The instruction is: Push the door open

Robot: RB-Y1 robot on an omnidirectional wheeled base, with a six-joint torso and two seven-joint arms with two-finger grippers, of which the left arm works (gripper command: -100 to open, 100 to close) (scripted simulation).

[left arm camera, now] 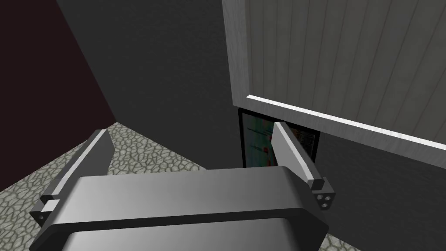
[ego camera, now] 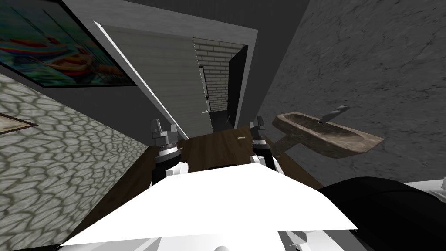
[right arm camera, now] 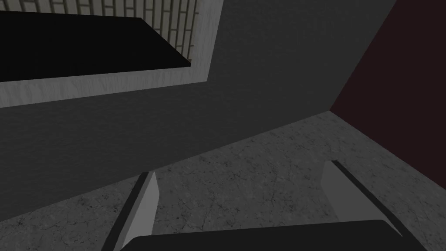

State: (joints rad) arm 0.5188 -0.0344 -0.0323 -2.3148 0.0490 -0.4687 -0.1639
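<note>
Two grippers, both w/ fingers [left arm camera: 289, 150] spread. L to R: framed painting [ego camera: 56, 48]; left gripper [ego camera: 164, 127]; pale panelled door [ego camera: 165, 83], ajar, just ahead of left gripper, brick visible thru gap; right gripper [ego camera: 258, 125]; wall-mounted sink [ego camera: 322, 135].

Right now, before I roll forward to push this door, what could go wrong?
The sink juts from the wall just beside the right pincer; moving forward, that arm could clip it. The light grey door stands partly open, and the left pincer, open, could snag its edge instead of pushing flat. A small white object lies on the floor ahead and may get run over.
</note>
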